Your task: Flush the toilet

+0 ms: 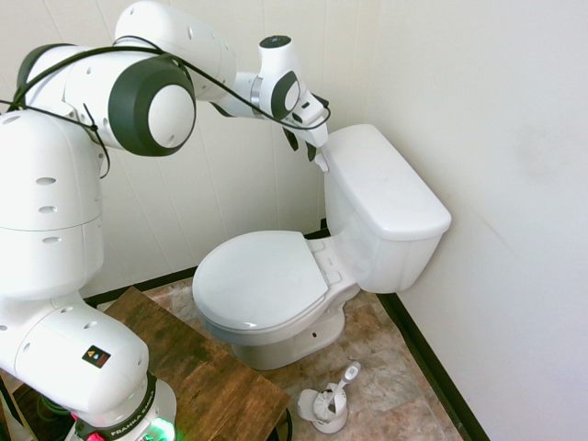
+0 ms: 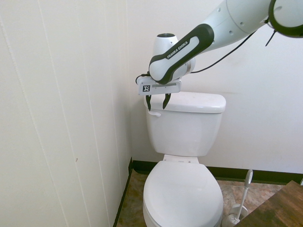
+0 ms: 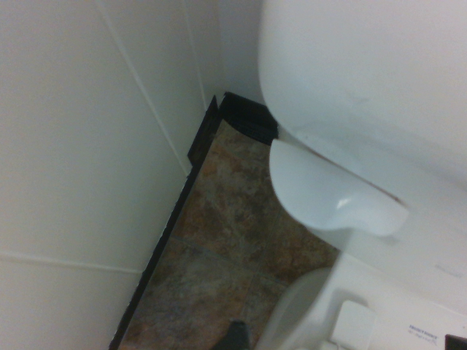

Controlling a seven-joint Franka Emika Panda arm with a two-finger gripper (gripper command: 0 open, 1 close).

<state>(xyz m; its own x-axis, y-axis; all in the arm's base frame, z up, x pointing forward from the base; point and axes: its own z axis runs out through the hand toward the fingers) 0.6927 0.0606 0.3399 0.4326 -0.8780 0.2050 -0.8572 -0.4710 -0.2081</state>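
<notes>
Landmark: toilet [image 1: 266,285]. Nearest in first exterior view: wooden desk [image 1: 175,358], in front of toilet bowl, partly under arm base. Toilet brush [image 1: 346,377] upright at a tilt in small white holder [image 1: 329,412], on tile floor [image 1: 404,390], to the side of toilet, near desk corner. Toilet stands on the floor, seat lid [image 1: 260,280] down, tank [image 1: 381,193] behind bowl, flat tank lid [image 1: 386,179] on. White flush lever [image 2: 154,113] on tank front, upper corner at paneled wall [image 2: 71,113] side. Tool [image 2: 158,101] at that same corner of toilet, fingers pointing down, spread wide, nothing between them visible; contact with lever: can't tell. Dark baseboard [image 2: 227,174] behind toilet, along wall.
</notes>
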